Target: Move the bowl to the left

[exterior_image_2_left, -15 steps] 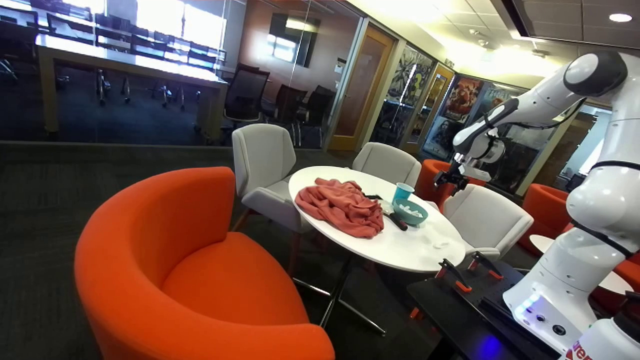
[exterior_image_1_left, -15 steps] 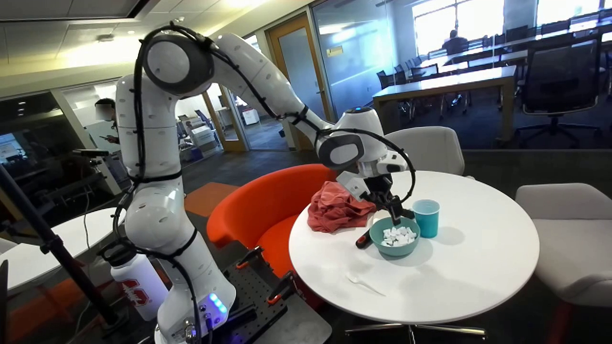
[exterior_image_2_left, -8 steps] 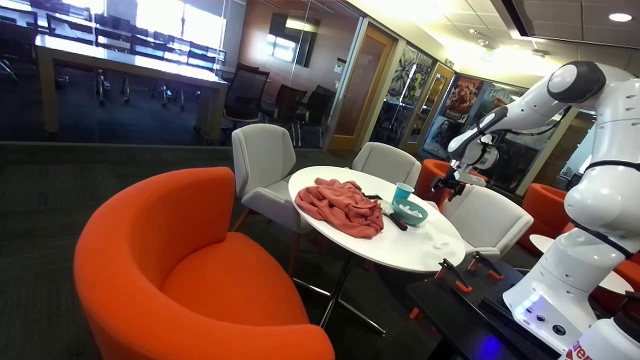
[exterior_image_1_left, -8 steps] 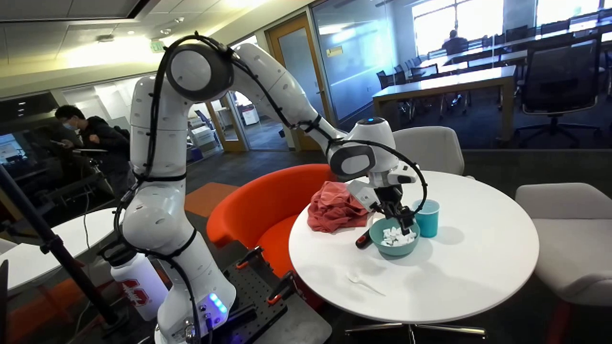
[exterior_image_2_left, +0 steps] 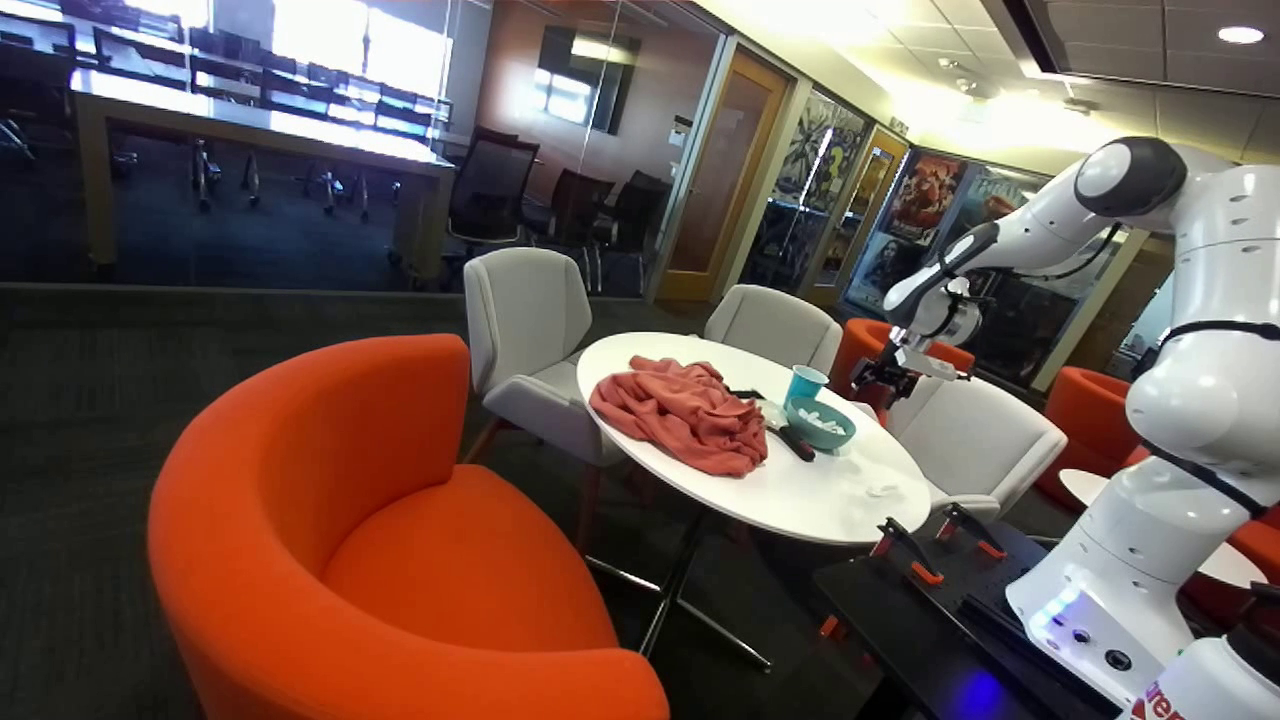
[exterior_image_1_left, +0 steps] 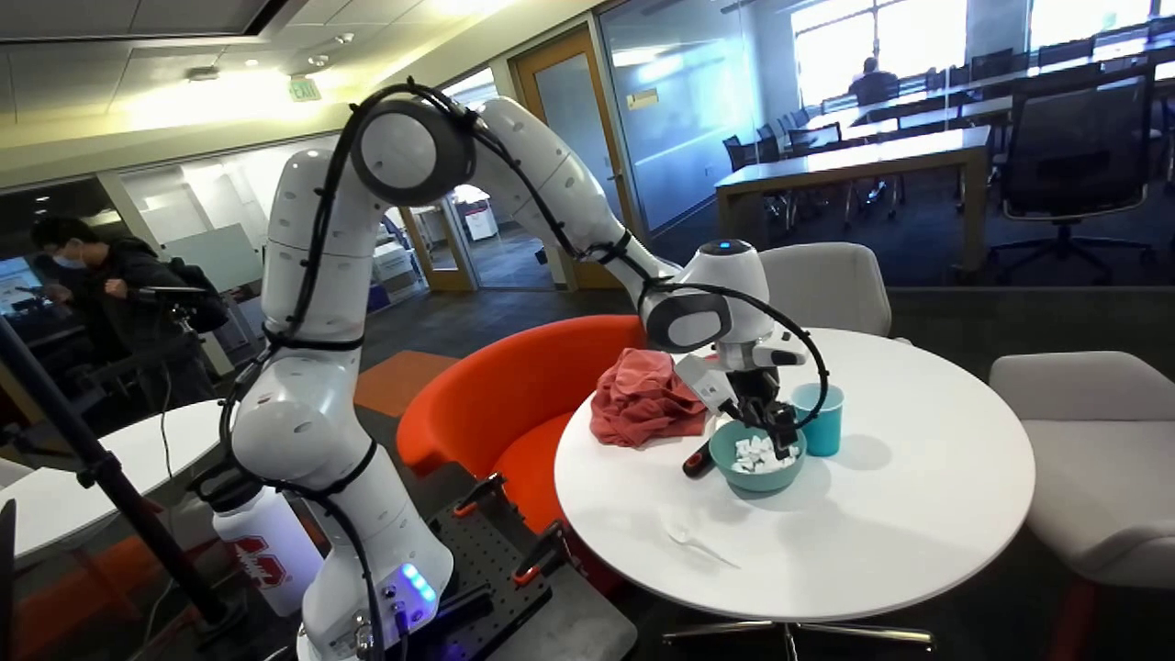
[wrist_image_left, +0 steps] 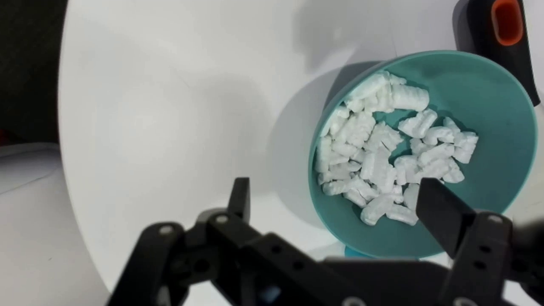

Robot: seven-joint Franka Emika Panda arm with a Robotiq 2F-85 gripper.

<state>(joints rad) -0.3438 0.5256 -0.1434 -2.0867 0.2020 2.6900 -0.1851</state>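
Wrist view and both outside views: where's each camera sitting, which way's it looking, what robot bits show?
An exterior view: beside the robot arm, looking down across the round white table; arm and base show.
An exterior view: near an orange armchair, looking over it at that table; base shows, arm partly.
Wrist view: just above the gripper, facing down at the teal bowl; only that gripper shows.
Both exterior views share the bowl, blue cup and red cloth.

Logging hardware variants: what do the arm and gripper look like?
Rounded, glossy white arm, dark grey joint housings around white discs. A black cable runs outside, fastened by black bands; blue lights glow on its white base. The gripper is black, with angular linkages, pale screw heads and blocky fingertips.
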